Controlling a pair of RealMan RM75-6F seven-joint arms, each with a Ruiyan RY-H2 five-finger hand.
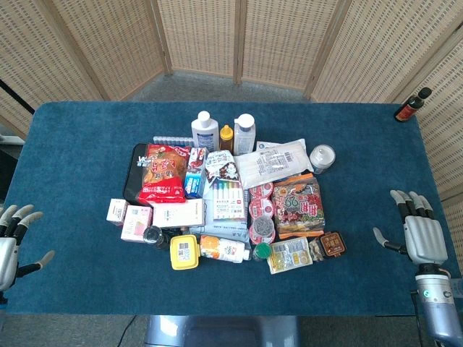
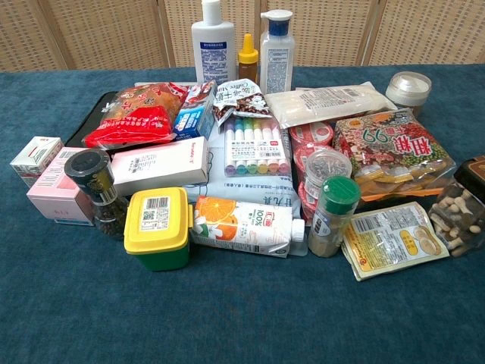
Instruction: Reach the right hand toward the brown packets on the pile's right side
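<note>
A clear jar of nuts with a brown lid is at the pile's front right corner. In the chest view the brown lid (image 2: pixel 474 167) is cut off by the right edge, with the nuts (image 2: pixel 458 213) below it. My right hand (image 1: pixel 420 231) hovers over the blue table (image 1: pixel 376 144) near its right edge, to the right of the jar and well apart from it, fingers spread and empty. My left hand (image 1: pixel 14 237) is at the far left edge, fingers apart and holding nothing. Neither hand shows in the chest view.
The pile holds a colourful snack bag (image 1: pixel 298 205), a yellow-labelled packet (image 1: pixel 289 256), a green-capped jar (image 1: pixel 261 251), a juice carton (image 1: pixel 221 249), a yellow box (image 1: pixel 184 252) and bottles (image 1: pixel 205 130) at the back. A dark bottle (image 1: pixel 411 104) stands at the far right corner.
</note>
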